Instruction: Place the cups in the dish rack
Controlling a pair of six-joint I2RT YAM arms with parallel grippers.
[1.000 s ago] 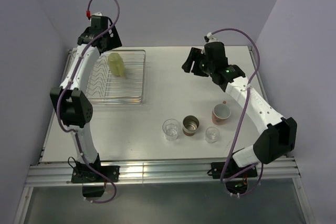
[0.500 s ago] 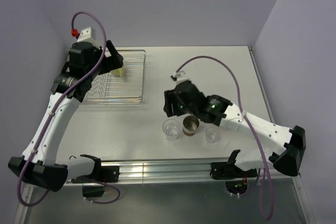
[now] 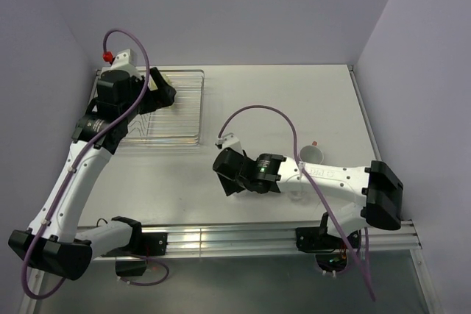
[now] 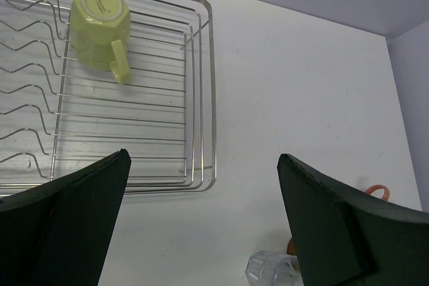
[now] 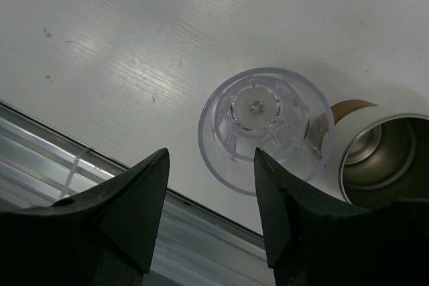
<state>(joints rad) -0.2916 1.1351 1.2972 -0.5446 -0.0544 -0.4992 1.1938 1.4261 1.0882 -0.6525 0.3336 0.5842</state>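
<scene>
Right gripper (image 5: 210, 164) is hovering with its jaws apart just above a clear glass tumbler (image 5: 258, 125) beside the brown metallic cup (image 5: 385, 159), holding nothing — a second ago it was far up the table. Left gripper (image 4: 202, 159) is gaping wide and empty by the dish rack (image 4: 208, 98), where the pale yellow mug (image 4: 99, 25) is sitting.

2 mugs (image 4: 99, 25) (image 3: 313, 154), 2 tumblers (image 5: 265, 128), 1 brown cup (image 5: 385, 159), 1 rack (image 4: 214, 98).

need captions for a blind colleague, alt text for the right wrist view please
A clear glass stands upright on the white table, seen from above just beyond the open right gripper. A brown metal cup sits close beside it at the right edge.
</scene>
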